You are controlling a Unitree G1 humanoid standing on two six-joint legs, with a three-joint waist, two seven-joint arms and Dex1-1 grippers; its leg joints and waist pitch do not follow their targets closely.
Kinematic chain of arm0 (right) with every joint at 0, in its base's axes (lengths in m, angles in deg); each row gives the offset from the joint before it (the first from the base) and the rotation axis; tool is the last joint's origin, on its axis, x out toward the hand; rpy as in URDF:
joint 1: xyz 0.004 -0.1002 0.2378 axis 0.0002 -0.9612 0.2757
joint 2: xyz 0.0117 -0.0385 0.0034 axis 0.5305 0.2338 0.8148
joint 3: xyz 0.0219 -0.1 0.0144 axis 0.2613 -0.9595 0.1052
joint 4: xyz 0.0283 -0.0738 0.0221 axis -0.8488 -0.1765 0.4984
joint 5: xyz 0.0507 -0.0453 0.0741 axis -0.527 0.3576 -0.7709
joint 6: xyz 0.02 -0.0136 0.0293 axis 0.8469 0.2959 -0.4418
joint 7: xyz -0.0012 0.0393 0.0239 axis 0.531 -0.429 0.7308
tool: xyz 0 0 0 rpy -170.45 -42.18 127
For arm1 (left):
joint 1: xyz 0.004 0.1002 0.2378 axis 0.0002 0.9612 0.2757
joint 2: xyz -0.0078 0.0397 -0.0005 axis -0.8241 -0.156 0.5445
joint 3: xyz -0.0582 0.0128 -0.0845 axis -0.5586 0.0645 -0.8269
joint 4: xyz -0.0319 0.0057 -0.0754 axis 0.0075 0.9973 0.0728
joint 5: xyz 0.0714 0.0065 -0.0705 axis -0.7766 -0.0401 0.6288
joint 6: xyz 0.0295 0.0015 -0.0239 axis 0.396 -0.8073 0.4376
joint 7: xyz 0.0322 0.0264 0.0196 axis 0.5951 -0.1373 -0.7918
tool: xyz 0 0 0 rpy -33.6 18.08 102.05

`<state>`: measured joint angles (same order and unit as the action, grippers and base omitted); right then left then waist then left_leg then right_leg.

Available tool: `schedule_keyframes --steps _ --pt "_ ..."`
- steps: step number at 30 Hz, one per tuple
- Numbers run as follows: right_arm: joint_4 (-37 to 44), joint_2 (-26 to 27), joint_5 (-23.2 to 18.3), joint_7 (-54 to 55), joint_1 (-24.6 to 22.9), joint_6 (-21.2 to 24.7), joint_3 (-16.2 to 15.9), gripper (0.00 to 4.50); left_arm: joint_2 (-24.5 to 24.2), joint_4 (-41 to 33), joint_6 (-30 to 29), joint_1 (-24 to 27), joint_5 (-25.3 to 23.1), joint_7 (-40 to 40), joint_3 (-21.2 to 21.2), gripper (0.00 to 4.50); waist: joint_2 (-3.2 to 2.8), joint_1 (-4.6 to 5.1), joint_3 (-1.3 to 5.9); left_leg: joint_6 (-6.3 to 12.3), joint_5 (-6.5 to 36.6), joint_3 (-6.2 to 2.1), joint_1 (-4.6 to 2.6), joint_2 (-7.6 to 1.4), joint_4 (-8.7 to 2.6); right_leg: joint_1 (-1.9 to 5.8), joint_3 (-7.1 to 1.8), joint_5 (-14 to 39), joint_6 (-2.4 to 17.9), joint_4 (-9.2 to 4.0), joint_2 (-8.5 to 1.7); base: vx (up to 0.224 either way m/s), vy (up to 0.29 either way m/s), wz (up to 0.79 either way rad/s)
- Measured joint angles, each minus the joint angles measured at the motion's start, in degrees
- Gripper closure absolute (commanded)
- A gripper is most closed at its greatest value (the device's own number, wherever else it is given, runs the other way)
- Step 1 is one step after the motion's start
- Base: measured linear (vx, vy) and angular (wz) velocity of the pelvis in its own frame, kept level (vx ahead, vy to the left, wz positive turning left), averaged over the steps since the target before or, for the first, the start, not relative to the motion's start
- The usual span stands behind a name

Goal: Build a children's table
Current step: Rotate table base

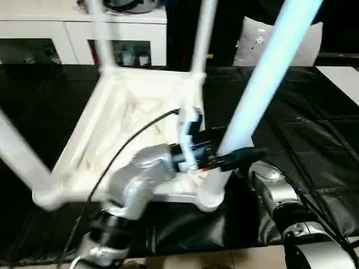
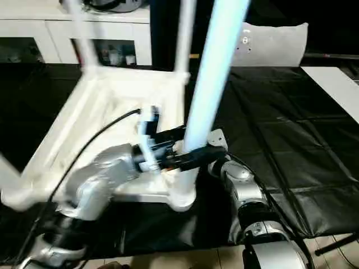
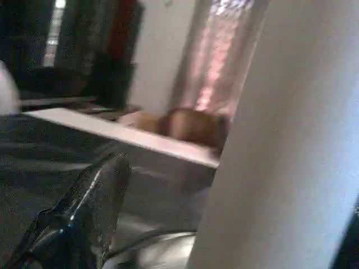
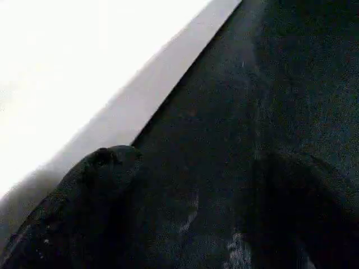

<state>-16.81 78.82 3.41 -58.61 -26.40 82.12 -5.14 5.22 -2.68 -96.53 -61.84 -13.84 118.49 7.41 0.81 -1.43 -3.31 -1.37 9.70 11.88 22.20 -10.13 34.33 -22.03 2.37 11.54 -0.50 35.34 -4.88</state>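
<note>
Left arm (image 1: pixel 140 179) bent, fingers (image 1: pixel 241 158) flanking leg (image 1: pixel 255 95).

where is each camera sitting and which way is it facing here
Left and right eye views: head, forward and down at the upturned tabletop; silver forearms show; left gripper at the near leg.
Left wrist view: along a black finger, beside that same leg.
Right wrist view: along a black finger, over the black sheet.

The white plastic ribbed tabletop (image 1: pixel 132 112) lies upside down on the black-covered bench (image 1: pixel 314 145). Its four long tapered white tubular legs (image 1: pixel 269 73) stand up from the corners. A white glass-doored cabinet (image 1: pixel 73 33) stands behind, apparently well apart.
</note>
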Motion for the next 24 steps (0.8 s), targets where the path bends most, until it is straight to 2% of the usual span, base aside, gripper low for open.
schedule_keyframes --steps 5,10,14,20,24 --pt "1.0 -2.2 -1.0 -0.3 -0.4 -0.1 1.9 0.0 -1.3 5.0 6.2 -0.6 -5.4 -3.4 0.0 0.03 -0.16 -0.53 0.05 -0.01 0.0 -0.01 -0.04 0.02 0.0 0.07 0.0 0.0 0.0 0.0 -0.02 0.0 0.0 0.0" --pt "5.7 -6.5 -2.9 -2.2 -4.9 -0.4 4.4 0.0 -4.9 5.7 7.9 0.4 -6.9 -3.3 -1.2 0.03 -0.22 -0.57 0.08 -0.01 0.0 -0.02 -0.04 0.02 0.0 0.07 0.02 0.0 0.0 0.0 -0.01 0.0 0.0 0.0" --pt "10.9 -9.1 -4.6 -6.0 -8.5 0.0 5.2 0.0 -9.0 7.9 12.8 1.8 -11.7 -2.5 0.0 0.03 -0.43 -0.36 0.15 -0.01 0.0 -0.04 -0.03 0.01 -0.06 0.04 0.02 0.0 0.0 -0.06 0.02 0.0 0.0 0.0" --pt "19.3 -13.5 -6.7 -15.3 -12.5 0.7 4.2 0.0 -16.0 12.1 12.7 3.2 -12.9 5.6 1.8 0.03 -0.77 -0.85 0.14 -0.01 0.0 -0.05 -0.02 0.01 -0.08 0.06 0.03 0.0 0.0 -0.12 0.02 0.0 0.0 0.0" --pt "25.5 -17.8 -9.5 -24.8 -16.3 4.5 1.8 0.0 -20.6 17.3 15.4 1.8 -13.9 12.9 2.5 0.3 -0.94 -1.29 0.14 -0.01 0.0 -0.05 -0.02 0.02 -0.13 0.08 0.02 0.0 0.0 -0.21 0.01 0.0 0.0 0.0"
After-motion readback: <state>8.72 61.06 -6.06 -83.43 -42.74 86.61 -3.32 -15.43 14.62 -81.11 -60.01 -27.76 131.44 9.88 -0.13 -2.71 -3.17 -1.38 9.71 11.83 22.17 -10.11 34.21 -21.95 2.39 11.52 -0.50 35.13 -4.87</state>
